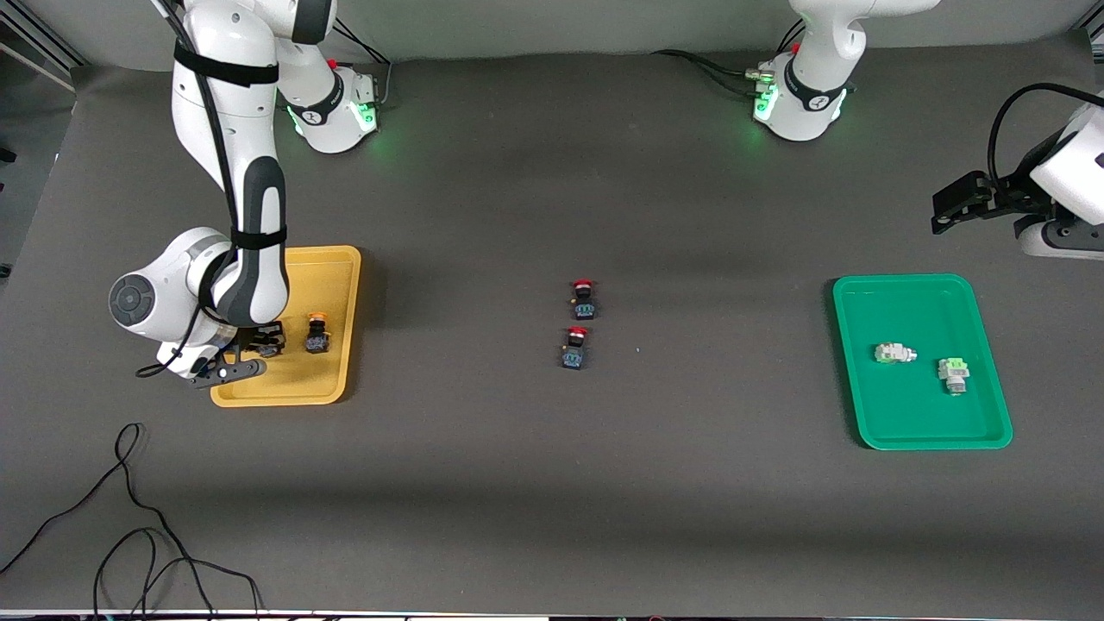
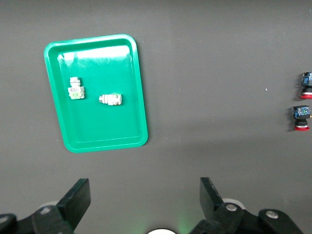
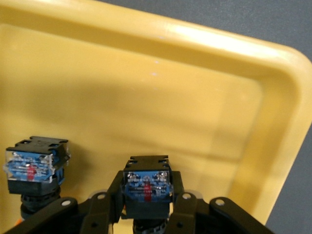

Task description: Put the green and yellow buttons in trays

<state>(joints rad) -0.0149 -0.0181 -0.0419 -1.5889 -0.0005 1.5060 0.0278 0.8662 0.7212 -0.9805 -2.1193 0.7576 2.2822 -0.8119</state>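
Note:
My right gripper (image 1: 259,349) is low in the yellow tray (image 1: 336,276), letting go of a dark blue-black button (image 3: 146,183); that button's cap is hidden. A second dark button with an orange-yellow cap (image 1: 316,335) lies in the tray beside it and also shows in the right wrist view (image 3: 35,168). Two whitish-grey buttons with green caps (image 1: 893,352) (image 1: 953,375) lie in the green tray (image 1: 862,379). My left gripper (image 1: 944,211) waits open and empty, raised at the left arm's end of the table.
Two dark buttons with red caps (image 1: 584,297) (image 1: 574,347) lie mid-table, one nearer the front camera than the other. Black cables (image 1: 129,517) lie on the table near the front camera at the right arm's end.

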